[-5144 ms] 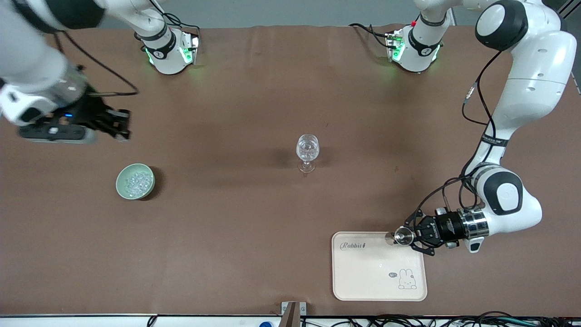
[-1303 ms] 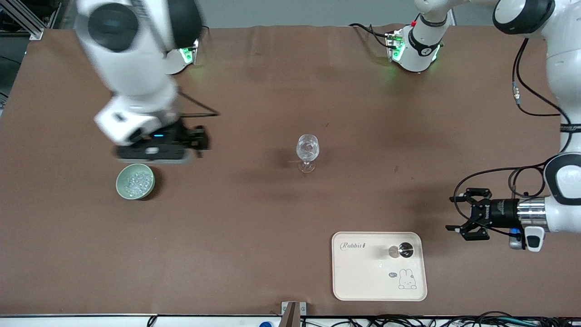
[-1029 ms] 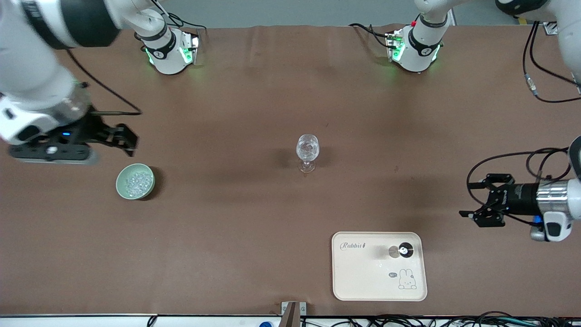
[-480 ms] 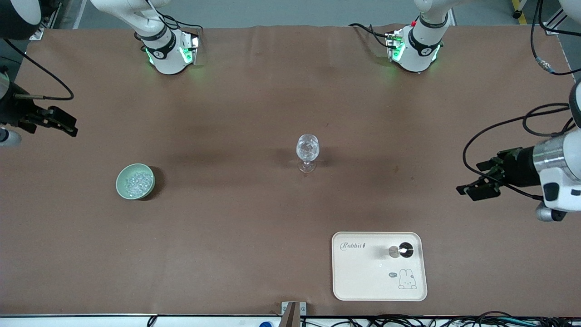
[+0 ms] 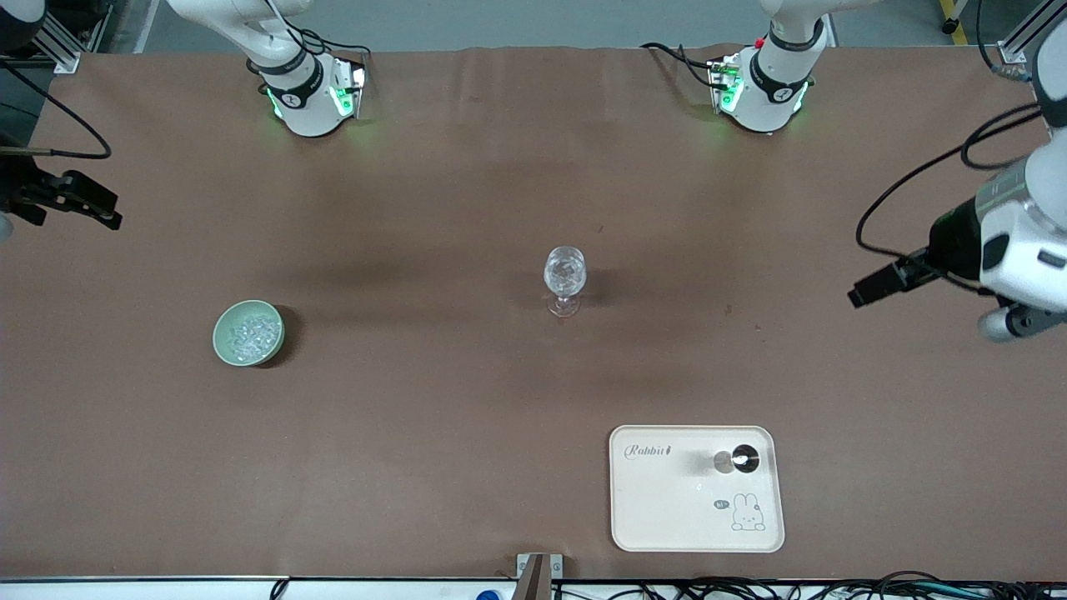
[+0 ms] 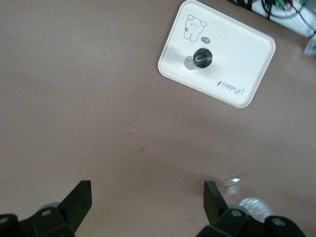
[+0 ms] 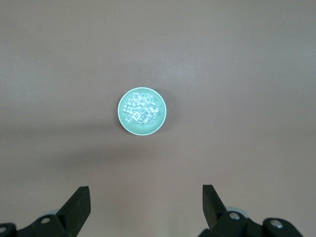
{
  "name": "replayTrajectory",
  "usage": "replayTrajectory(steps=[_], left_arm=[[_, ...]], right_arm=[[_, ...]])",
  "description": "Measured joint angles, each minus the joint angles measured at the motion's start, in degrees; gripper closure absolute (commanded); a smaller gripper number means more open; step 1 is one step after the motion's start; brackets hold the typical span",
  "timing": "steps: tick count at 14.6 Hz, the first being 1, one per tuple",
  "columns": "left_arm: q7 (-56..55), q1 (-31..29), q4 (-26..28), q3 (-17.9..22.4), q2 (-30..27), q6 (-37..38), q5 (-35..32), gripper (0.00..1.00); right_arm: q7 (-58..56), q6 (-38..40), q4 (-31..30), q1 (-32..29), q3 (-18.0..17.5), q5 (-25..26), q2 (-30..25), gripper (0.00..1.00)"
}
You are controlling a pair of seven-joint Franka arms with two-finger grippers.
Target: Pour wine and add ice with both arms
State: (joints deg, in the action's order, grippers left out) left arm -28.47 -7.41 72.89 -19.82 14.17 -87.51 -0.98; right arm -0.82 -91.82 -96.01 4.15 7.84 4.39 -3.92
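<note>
The wine glass (image 5: 565, 280) holds ice (image 5: 564, 268); the task looks nearly finished. Left gripper (image 6: 147, 206) and right gripper (image 7: 146, 206) hover over bare worktop (image 5: 467, 375), fingers apart.

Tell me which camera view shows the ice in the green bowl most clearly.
The right wrist view: it looks straight down on the ice, heaped in the green bowl. The front view shows the ice smaller. The left wrist view does not show it.

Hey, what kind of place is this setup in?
Likely a robotics lab bench: a brown-covered table with two bolted-down arms, cables along its edge, and staged props, namely a wine glass, a bowl of ice and a rabbit tray.
</note>
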Motion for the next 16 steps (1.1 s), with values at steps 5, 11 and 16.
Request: replayTrajectory(steps=[5, 11, 16], left_arm=[[15.83, 4.63, 9.86, 8.70, -10.49, 0.07, 0.00, 0.00], [25.22, 9.75, 22.42, 15.32, -20.68, -5.14, 0.00, 0.00], [25.26, 11.58, 25.52, 15.39, -23.17, -5.75, 0.01, 0.00]], right_arm=[[-2.24, 0.10, 2.77, -1.93, 0.02, 0.00, -0.04, 0.00], [-3.96, 5.83, 5.77, -1.84, -0.79, -0.01, -0.04, 0.00], [-4.84, 6.85, 5.77, -1.76, -0.98, -0.01, 0.02, 0.00]])
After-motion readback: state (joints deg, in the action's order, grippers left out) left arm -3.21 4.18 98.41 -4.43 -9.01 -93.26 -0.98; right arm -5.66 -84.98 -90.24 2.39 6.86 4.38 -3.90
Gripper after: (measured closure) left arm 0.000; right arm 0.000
